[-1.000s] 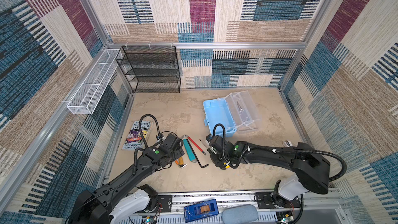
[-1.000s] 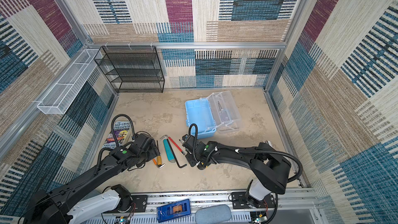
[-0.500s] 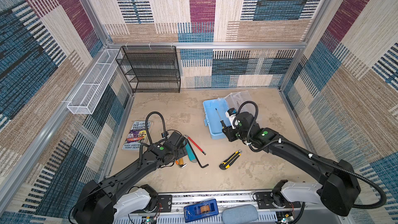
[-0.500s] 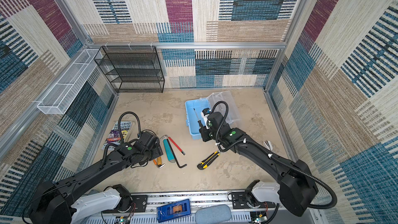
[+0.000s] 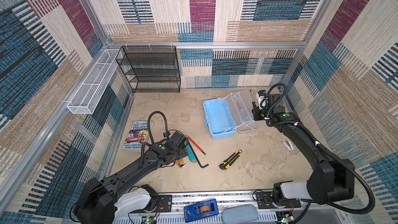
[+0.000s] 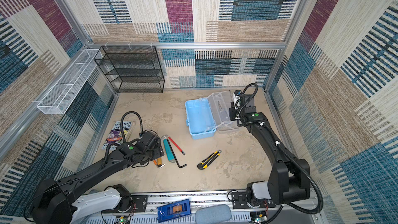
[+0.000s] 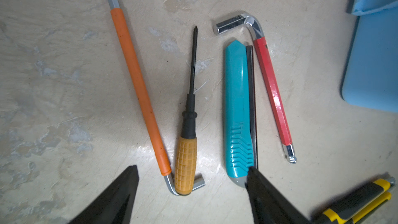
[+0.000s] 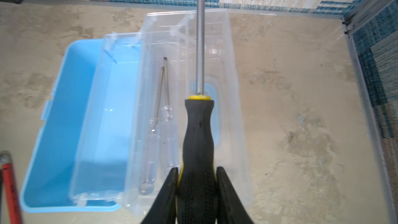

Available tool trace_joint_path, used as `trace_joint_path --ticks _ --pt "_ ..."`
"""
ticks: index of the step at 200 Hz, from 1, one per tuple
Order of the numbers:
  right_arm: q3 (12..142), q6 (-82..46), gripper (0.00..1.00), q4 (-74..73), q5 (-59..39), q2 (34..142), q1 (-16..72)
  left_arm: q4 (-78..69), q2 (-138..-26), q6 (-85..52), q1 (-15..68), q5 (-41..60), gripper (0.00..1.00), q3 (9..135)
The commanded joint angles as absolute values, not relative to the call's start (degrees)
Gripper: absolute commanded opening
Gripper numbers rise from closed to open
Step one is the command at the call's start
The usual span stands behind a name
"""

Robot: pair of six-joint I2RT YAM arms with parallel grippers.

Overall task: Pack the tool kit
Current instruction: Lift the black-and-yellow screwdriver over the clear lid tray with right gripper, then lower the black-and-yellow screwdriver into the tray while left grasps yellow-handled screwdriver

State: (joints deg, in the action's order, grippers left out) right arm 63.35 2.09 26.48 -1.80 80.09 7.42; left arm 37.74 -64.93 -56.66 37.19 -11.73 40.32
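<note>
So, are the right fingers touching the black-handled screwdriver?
Touching. The right wrist view shows both right fingers pressed against the black-handled screwdriver, one on each side of its handle, no gap.

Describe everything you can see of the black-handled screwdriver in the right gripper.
The screwdriver has a contoured matte black handle, rubbery-looking, with a yellow collar, and a long silver shaft. The right gripper clamps the handle's rear end. It hangs over the clear lid of the open case, shaft pointing toward the back wall.

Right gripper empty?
No, the right gripper is shut on the grip of a black-and-yellow-handled steel screwdriver.
</note>
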Motion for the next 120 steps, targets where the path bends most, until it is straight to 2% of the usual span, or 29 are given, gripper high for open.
trace_joint_path --ticks 1,50,120 --pt "64.4 5.3 0.18 26.4 0.0 82.5 6.8 38.0 -65.0 -55.6 37.2 -12.8 0.82 40.9" --pt "65.3 5.0 0.19 25.2 -2.4 85.0 5.8 38.0 -65.0 -55.7 37.4 -12.7 0.82 40.8" --pt "67.1 4.8 0.3 25.6 -5.0 88.7 5.8 37.9 -66.2 -55.7 37.4 -12.6 0.82 41.2"
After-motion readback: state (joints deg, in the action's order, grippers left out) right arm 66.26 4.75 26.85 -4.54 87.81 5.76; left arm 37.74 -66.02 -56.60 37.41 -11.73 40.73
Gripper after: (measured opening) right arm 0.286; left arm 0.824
